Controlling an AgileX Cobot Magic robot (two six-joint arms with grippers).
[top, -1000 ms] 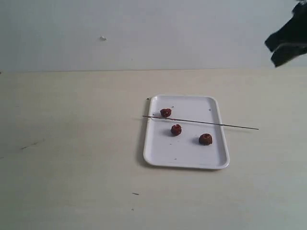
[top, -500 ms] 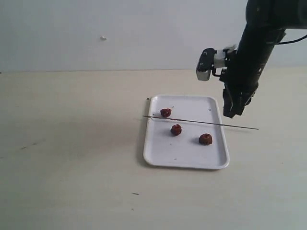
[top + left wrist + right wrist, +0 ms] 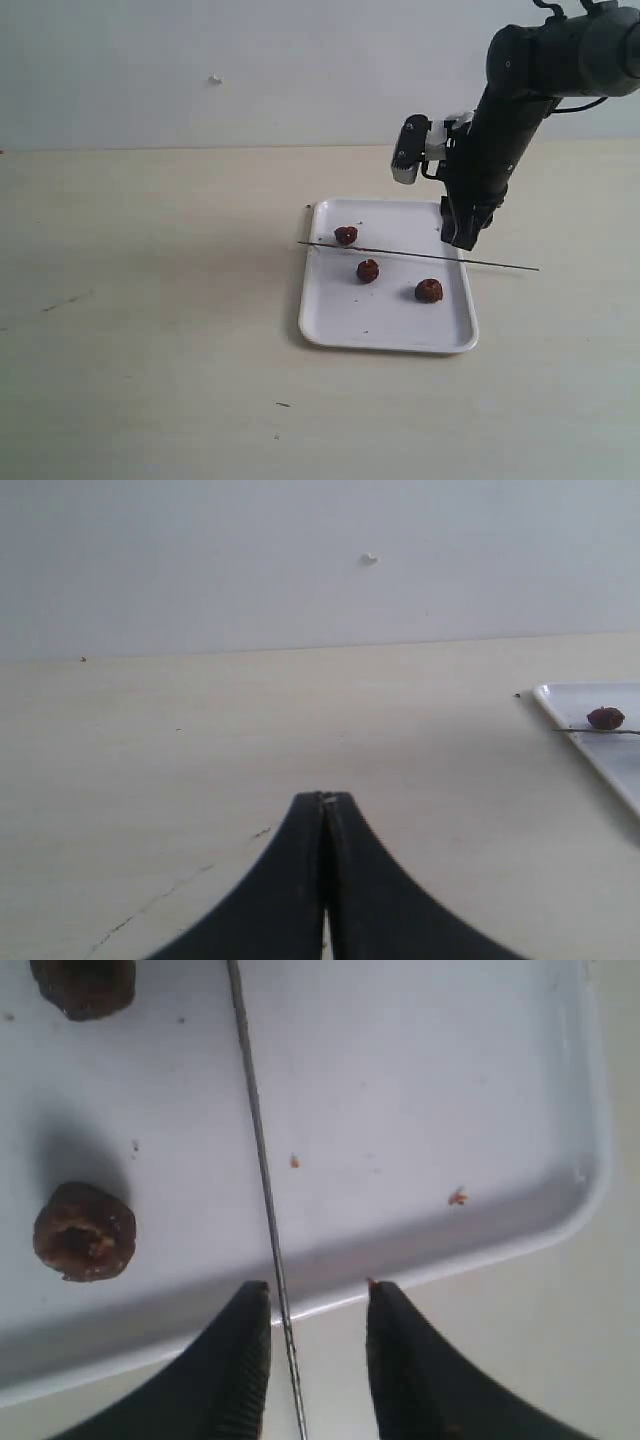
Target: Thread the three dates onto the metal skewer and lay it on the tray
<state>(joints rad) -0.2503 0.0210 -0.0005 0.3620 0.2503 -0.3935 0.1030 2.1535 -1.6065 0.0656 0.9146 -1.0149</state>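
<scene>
The white tray (image 3: 385, 330) lies right of the table's middle, holding three dates (image 3: 346, 235) (image 3: 368, 270) (image 3: 429, 290). Across the tray lies the metal skewer (image 3: 420, 256), its right end sticking out past the rim. My right gripper (image 3: 460, 238) hangs just above the skewer at the tray's right rim, open. In the right wrist view the skewer (image 3: 262, 1170) runs between the spread fingers (image 3: 245, 1360), close to one of them, with two dates (image 3: 84, 1232) (image 3: 84, 984) on the tray (image 3: 420, 1090). My left gripper (image 3: 323, 802) is shut and empty, far left of the tray (image 3: 600, 750).
The pale table has a few dark scuff marks (image 3: 62, 302) at the left and a small speck (image 3: 283, 404) in front of the tray. A plain wall stands behind the table's far edge.
My right arm has swung in from the upper right corner and come down over the tray's right side, ending just above the skewer. The tray, skewer and dates have not moved.
</scene>
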